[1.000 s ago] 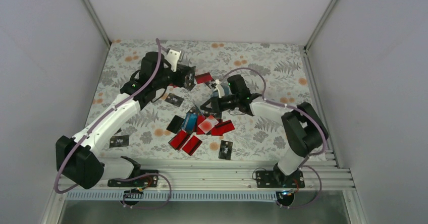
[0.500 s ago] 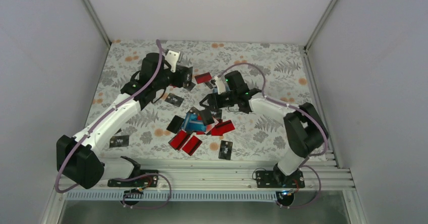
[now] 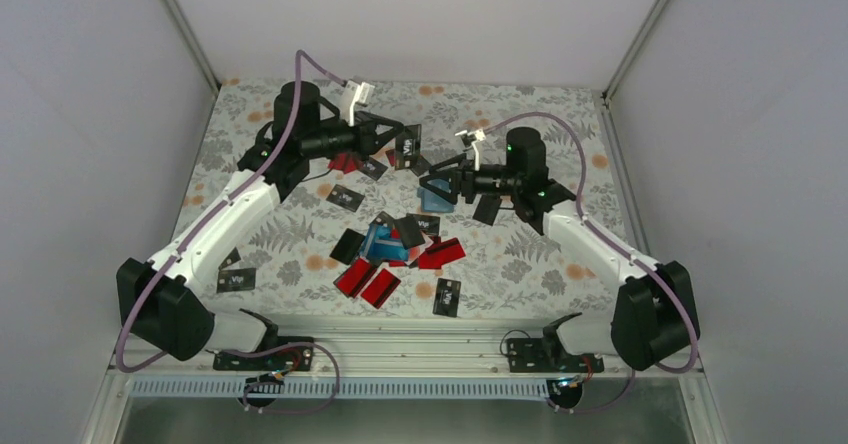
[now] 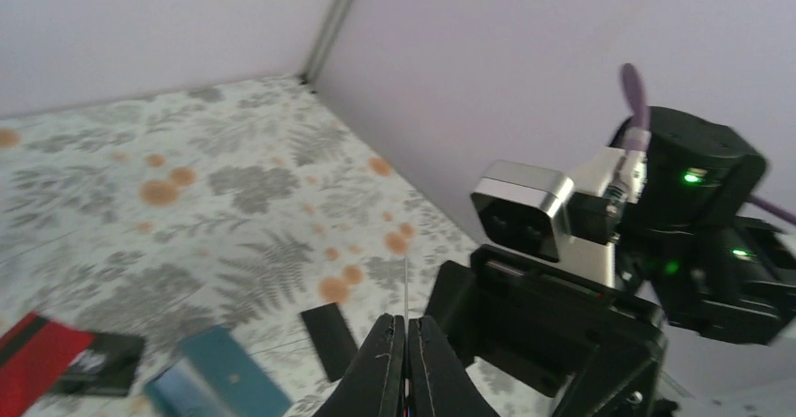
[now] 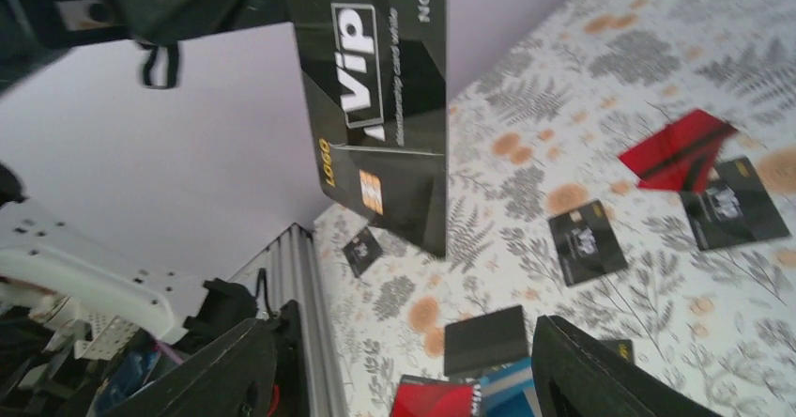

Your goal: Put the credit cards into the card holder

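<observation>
Holding one black card aloft, the left fingers are pressed together on its edge, far of centre above the floral worktop. The right fingers are spread wide with nothing between them, facing that card from the right. The teal holder lies just beside the right fingers and appears to rest on the worktop, ungripped. More cards, red, black and blue, sit in a loose pile on its near side, with others scattered around.

The step in hand looks like passing a picked card to the right fingers. Next, the right fingers would likely need to close on the card.

The right wrist view and the top view show the card's white "VIP" print. The left wrist view shows the card as a thin edge-on line, and shows the holder's thickness.
</observation>
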